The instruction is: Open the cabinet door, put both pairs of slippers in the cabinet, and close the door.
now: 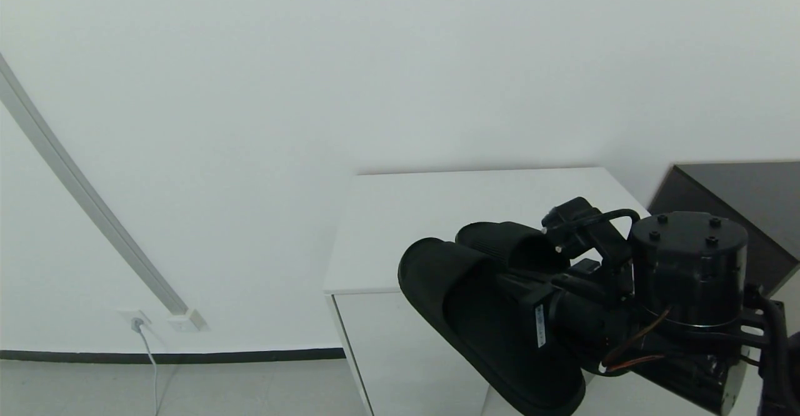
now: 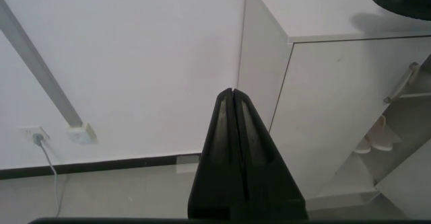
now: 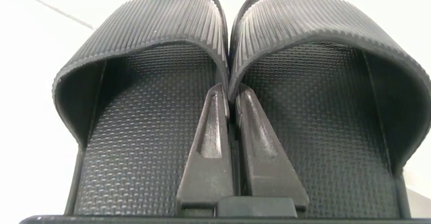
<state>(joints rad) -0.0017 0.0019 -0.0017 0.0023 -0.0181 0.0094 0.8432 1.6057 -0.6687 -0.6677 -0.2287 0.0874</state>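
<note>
Clenched on the touching inner edges of both black slippers [image 3: 155, 136], my right pincer [image 3: 232, 93] holds the pair above the white cabinet [image 1: 437, 216], near its top's front edge. My left pincer [image 2: 233, 95], pressed closed and empty, points toward the cabinet's left front corner. Pale shapes on its exposed shelves are too small to make out. Behind the cabinet is a white wall [image 1: 312, 60].
</note>
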